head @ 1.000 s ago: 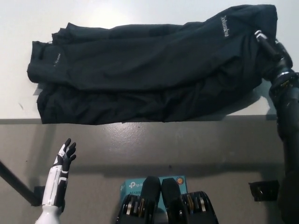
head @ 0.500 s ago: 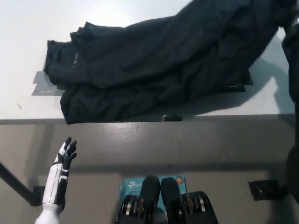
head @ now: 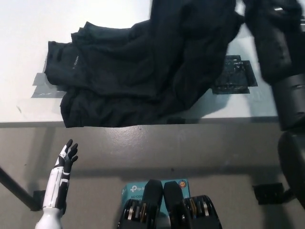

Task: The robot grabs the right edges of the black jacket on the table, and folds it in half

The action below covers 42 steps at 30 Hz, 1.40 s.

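The black jacket [head: 143, 76] lies along the counter's [head: 19, 28] front edge, its right side lifted by the right arm [head: 281, 52]; whether those fingers hold cloth cannot be told. The fold is unfinished. The left hand [head: 66, 160] rests low, fingers apart.

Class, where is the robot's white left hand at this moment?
In the head view, the left hand is at lower left, below the table's front edge and the black jacket, touching neither.
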Each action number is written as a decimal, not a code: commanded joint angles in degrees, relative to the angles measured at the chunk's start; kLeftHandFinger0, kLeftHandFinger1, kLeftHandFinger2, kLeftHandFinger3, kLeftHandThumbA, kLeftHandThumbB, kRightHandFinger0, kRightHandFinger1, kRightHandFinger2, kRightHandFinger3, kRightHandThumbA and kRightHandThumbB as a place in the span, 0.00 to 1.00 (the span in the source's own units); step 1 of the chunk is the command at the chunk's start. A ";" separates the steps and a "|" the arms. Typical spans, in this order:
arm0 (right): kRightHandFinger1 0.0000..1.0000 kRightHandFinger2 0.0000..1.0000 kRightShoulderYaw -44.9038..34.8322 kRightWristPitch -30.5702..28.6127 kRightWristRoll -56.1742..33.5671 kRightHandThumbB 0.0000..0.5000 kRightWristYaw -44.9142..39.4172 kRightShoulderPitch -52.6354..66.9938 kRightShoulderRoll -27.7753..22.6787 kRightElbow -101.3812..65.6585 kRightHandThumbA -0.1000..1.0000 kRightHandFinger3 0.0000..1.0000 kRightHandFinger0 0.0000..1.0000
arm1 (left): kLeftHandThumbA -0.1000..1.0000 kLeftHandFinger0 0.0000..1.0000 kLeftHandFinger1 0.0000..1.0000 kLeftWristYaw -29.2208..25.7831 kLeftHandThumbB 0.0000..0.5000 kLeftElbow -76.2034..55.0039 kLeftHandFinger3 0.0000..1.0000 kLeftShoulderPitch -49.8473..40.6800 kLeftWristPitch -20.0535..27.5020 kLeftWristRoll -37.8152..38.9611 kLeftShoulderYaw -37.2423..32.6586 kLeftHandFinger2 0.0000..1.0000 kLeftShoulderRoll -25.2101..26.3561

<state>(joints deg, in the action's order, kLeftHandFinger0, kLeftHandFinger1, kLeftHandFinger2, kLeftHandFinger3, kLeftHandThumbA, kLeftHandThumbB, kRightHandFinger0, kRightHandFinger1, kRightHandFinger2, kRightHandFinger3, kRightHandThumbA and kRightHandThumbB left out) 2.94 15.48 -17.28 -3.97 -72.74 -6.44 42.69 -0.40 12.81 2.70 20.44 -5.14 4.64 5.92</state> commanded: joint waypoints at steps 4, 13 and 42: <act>0.42 0.80 14.20 -8.16 14.28 0.29 -5.08 -9.91 4.84 2.42 0.00 0.79 0.00 | 1.00 1.00 1.00 -0.79 1.00 -1.03 1.00 0.89 1.69 0.11 0.37 1.00 1.04; 0.35 0.71 24.28 -19.04 22.74 0.38 -2.15 -15.07 12.94 15.00 0.00 0.64 0.00 | 1.00 1.00 1.00 -0.43 1.00 -1.76 1.00 1.22 0.63 -0.60 -0.16 1.00 1.18; 1.00 1.00 32.11 -8.91 32.86 0.98 -34.73 -27.50 14.49 29.94 1.00 1.00 1.00 | 1.00 1.00 1.00 0.30 1.00 -3.41 1.00 3.03 -1.14 -1.58 -1.54 1.00 2.71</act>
<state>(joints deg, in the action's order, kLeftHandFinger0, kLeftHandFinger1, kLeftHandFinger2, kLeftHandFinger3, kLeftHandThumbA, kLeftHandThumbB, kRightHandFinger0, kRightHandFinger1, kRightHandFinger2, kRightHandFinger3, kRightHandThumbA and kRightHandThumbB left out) 34.18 4.09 12.97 -23.48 -88.35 10.71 75.18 0.05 10.63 4.06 19.01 -5.99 3.47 7.70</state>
